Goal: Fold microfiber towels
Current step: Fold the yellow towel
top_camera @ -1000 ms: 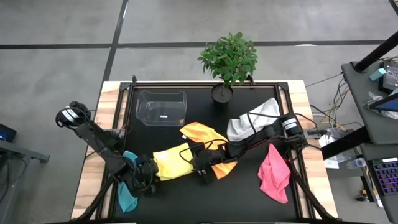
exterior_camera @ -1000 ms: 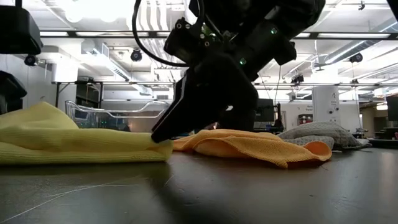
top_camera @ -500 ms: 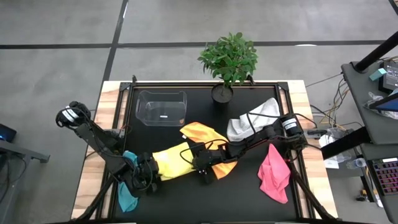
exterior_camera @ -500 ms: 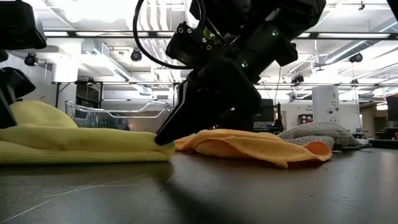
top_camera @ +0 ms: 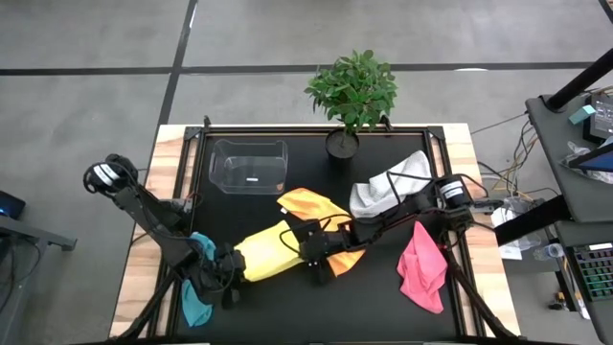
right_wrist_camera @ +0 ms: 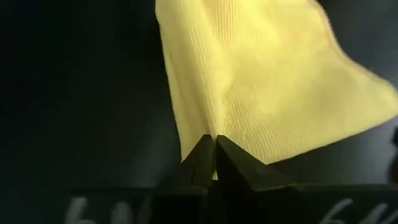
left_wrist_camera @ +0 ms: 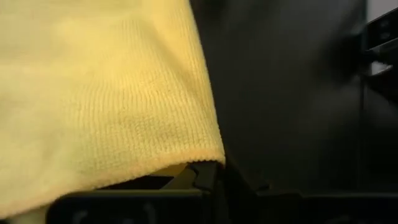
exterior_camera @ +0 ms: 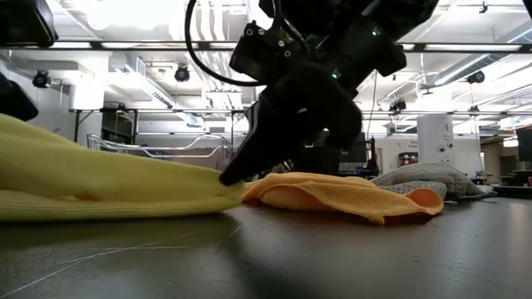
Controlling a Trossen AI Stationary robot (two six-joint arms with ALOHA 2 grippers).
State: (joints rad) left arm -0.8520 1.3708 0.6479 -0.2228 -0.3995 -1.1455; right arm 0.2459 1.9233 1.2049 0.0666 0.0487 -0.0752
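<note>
The yellow towel (top_camera: 263, 251) lies stretched between my two grippers near the table's front. My left gripper (top_camera: 230, 270) is shut on its left end. My right gripper (top_camera: 305, 245) is shut on its right end, beside the orange towel (top_camera: 318, 205), which lies crumpled on the table. The teal towel (top_camera: 196, 299) lies on the table's front left under my left arm. The pink towel (top_camera: 421, 268) lies at the right, and the white-grey towel (top_camera: 388, 187) behind it. My left gripper pinches a corner of the yellow towel (left_wrist_camera: 208, 158) between its two fingers; the cloth drapes over the fingers and hides how many layers they have. That end is raised off the table (exterior_camera: 33, 158). My right gripper pinches the yellow towel's right end at its edge (right_wrist_camera: 202, 138) between its two fingertips (exterior_camera: 237, 173). The fingers slant down from the far right. That end stays low, on or just above the table (exterior_camera: 229, 198).
A clear plastic box (top_camera: 249, 165) stands at the back left and a potted plant (top_camera: 351, 91) at the back middle. The orange towel (exterior_camera: 332, 193) lies right behind my right gripper. Bare black tabletop (top_camera: 369, 302) shows at the front middle.
Both grippers have taken hold of the yellow towel's ends. My left gripper has gone up and a little toward the near edge, lifting the towel's left end. The cloth between the grippers is drawn straighter, and its right end stays low.
</note>
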